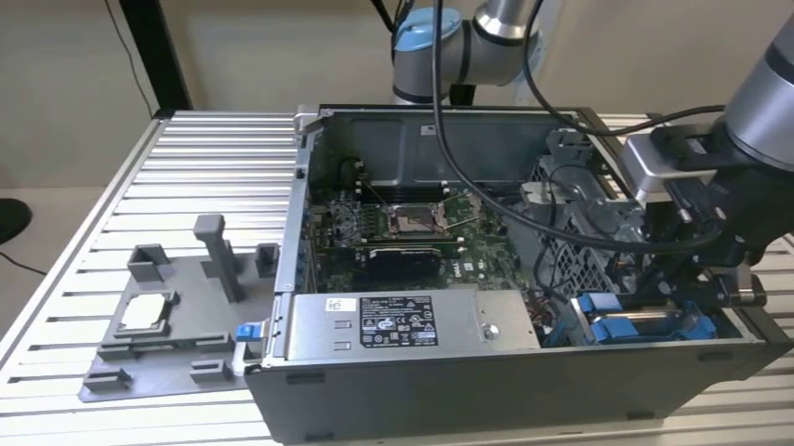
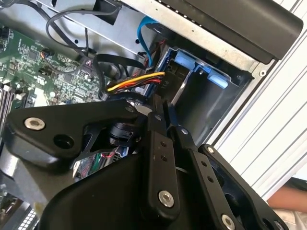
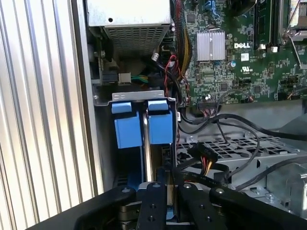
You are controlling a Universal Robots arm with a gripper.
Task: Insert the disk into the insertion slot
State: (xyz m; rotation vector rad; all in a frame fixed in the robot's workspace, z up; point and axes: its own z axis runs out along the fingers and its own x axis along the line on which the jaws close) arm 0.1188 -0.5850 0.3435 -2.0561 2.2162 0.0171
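The disk point(image 1: 645, 327) sits in the insertion slot point(image 1: 732, 346) at the case's corner on the exterior view's right. Its bright blue carrier point(image 3: 160, 127) shows with a thin silver edge beside it. In the second wrist view the blue carrier point(image 2: 189, 60) lies inside the slot's grey metal walls point(image 2: 211, 105). My gripper point(image 1: 680, 307) reaches down into this corner. In both wrist views its black fingers point(image 3: 153, 206) stand close together, and the gripper point(image 2: 165, 112) is shut just above the disk, with nothing seen held between the fingers. The slot's metal rim point(image 3: 139, 97) frames the blue tabs.
A long grey box with a sticker point(image 1: 397, 321) lies along the case's front wall beside the slot. Black and coloured cables point(image 3: 206, 163) cross close to my fingers. The green board with the processor socket point(image 1: 410, 218) fills the case's middle. A grey fixture point(image 1: 162, 372) with a small silver chip point(image 1: 143, 311) stands on the ribbed table.
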